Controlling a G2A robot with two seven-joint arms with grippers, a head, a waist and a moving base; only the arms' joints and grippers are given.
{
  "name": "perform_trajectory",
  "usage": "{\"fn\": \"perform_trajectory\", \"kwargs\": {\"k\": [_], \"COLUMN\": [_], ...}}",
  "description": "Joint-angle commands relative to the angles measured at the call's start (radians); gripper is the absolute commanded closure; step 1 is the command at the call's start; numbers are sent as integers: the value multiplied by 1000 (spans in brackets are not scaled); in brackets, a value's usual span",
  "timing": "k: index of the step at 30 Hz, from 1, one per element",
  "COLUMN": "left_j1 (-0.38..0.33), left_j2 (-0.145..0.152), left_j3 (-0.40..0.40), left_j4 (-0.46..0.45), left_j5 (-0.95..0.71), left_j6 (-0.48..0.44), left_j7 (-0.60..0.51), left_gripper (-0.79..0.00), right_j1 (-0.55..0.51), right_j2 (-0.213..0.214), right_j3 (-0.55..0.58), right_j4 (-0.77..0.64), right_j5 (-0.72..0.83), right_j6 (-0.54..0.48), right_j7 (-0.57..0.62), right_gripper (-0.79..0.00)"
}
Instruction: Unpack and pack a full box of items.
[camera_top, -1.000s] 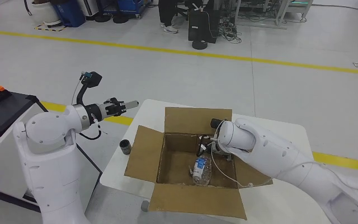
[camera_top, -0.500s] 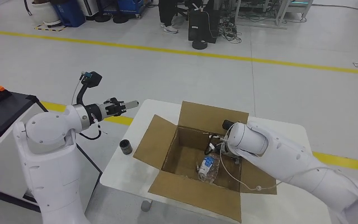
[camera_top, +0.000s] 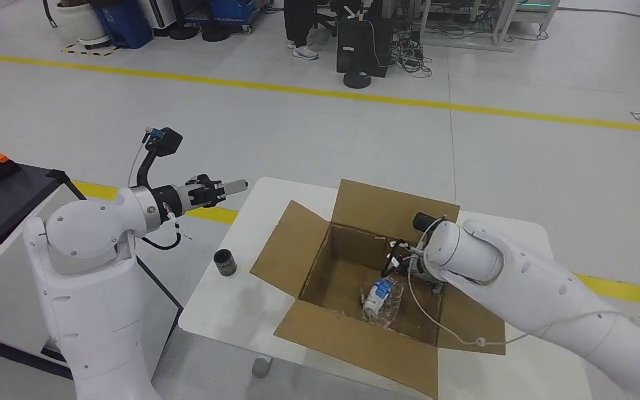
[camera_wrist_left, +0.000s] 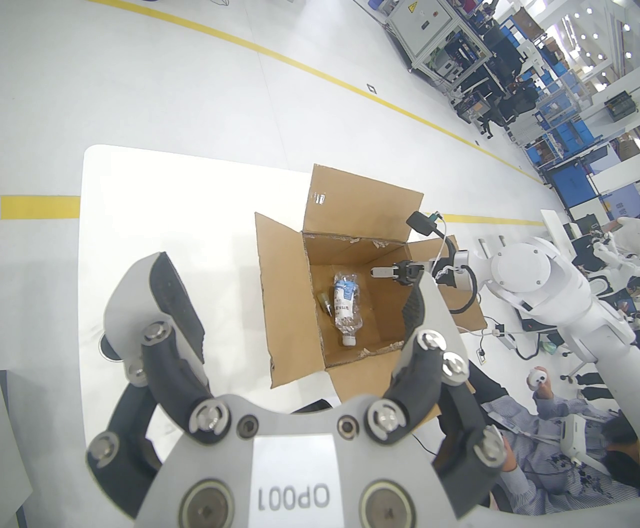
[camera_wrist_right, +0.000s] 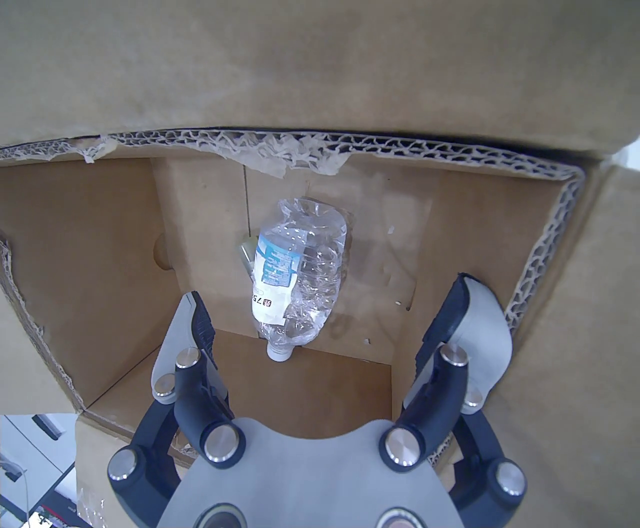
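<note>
An open cardboard box (camera_top: 395, 206) stands on the white table (camera_top: 232, 300) with its flaps spread. A crumpled clear water bottle (camera_top: 378, 297) with a blue-and-white label lies on the box floor. A small item (camera_wrist_left: 325, 302) lies beside it. My right gripper (camera_top: 398, 264) is down inside the box, open and holding nothing. In the right wrist view it (camera_wrist_right: 327, 292) sits just above the bottle (camera_wrist_right: 292, 277), one finger (camera_wrist_right: 480, 320) close to the box wall. My left gripper (camera_top: 235, 185) hangs open off the table's left corner, facing the box (camera_wrist_left: 360, 200).
A small dark cup (camera_top: 225, 262) stands on the table left of the box, seen near my left gripper in its wrist view (camera_wrist_left: 107, 347). Bare table (camera_wrist_left: 175, 190) lies between the cup and the box. Open floor with yellow lines surrounds the table.
The box has slid and turned to the right across the table, bottle inside, with my right arm moving the same way. The left arm has stayed still.
</note>
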Motion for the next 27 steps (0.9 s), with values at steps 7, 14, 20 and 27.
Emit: {"fn": "perform_trajectory", "kwargs": {"k": [7, 14, 20, 27], "left_j1": [0, 0, 0, 0], "left_j2": [0, 0, 0, 0], "left_j3": [0, 0, 0, 0], "left_j4": [0, 0, 0, 0], "left_j5": [0, 0, 0, 0], "left_j6": [0, 0, 0, 0], "left_j7": [0, 0, 0, 0], "left_gripper": [-785, -785, -785, -785], "right_j1": [-3, -41, -7, 21], "right_j2": [40, 28, -43, -69], "right_j3": [36, 56, -31, -79], "right_j4": [-124, -172, -117, -46], "right_j5": [12, 58, -3, -15], "right_j6": [0, -86, -90, -155], "right_j7": [-10, -12, 80, 194], "right_gripper": [-785, -785, -785, -785]}}
